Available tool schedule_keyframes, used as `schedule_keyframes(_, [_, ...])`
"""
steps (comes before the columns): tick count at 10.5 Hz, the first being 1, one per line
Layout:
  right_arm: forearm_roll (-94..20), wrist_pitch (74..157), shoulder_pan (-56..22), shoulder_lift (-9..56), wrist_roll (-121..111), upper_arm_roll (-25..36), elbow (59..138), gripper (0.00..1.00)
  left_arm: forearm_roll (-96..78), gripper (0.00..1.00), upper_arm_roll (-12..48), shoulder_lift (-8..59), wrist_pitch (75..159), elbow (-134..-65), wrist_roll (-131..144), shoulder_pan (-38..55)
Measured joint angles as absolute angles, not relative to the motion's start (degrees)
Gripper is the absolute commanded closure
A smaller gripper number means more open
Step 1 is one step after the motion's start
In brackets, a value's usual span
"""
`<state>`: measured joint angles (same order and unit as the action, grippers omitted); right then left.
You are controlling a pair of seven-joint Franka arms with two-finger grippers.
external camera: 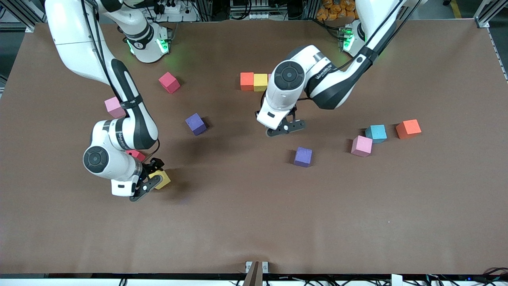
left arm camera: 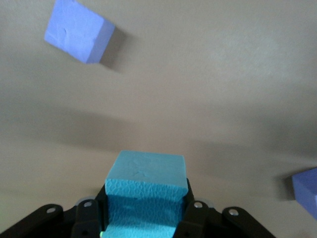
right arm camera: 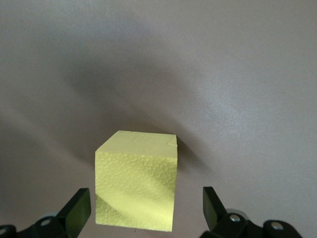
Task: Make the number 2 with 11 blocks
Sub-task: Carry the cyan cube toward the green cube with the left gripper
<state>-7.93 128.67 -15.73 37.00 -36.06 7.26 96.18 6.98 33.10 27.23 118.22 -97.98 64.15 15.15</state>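
Observation:
My left gripper (external camera: 285,127) hangs over the middle of the table, shut on a light blue block (left arm camera: 144,191). In the front view the hand hides that block. My right gripper (external camera: 152,180) is down at the table toward the right arm's end. It is open, and a yellow block (right arm camera: 136,181) stands between its fingers (right arm camera: 79,213) with a gap on each side. An orange block (external camera: 247,81) and a yellow block (external camera: 260,82) touch in a row beside the left arm's wrist. No number 2 shape is in view.
Loose blocks lie around: red (external camera: 169,82), pink (external camera: 114,107), purple (external camera: 196,124) and a half-hidden red one (external camera: 136,155) toward the right arm's end. A purple (external camera: 303,156), pink (external camera: 361,145), light blue (external camera: 376,133) and orange (external camera: 408,129) block lie toward the left arm's end.

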Motion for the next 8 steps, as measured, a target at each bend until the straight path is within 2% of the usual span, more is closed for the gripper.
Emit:
schedule_keyframes(5, [-8.90, 129.34, -15.72, 38.63, -36.05, 7.27, 96.18, 0.00, 5.44, 0.94, 32.87, 22.54, 132.61, -112.59, 65.08, 10.72])
schedule_keyframes(6, [-8.94, 129.55, -15.72, 38.79, -36.05, 7.28, 96.18, 0.42, 5.44, 0.94, 32.86, 22.61, 133.53, -113.36, 65.08, 10.59])
schedule_keyframes(7, [-8.97, 129.64, -15.72, 38.89, -36.05, 7.28, 96.18, 0.77, 5.44, 0.94, 32.86, 22.77, 134.63, -113.86, 65.08, 10.60])
schedule_keyframes(8, [-8.99, 129.65, -15.72, 38.94, -36.05, 7.28, 96.18, 1.00, 5.44, 0.94, 32.86, 23.06, 135.35, -114.28, 65.08, 10.61])
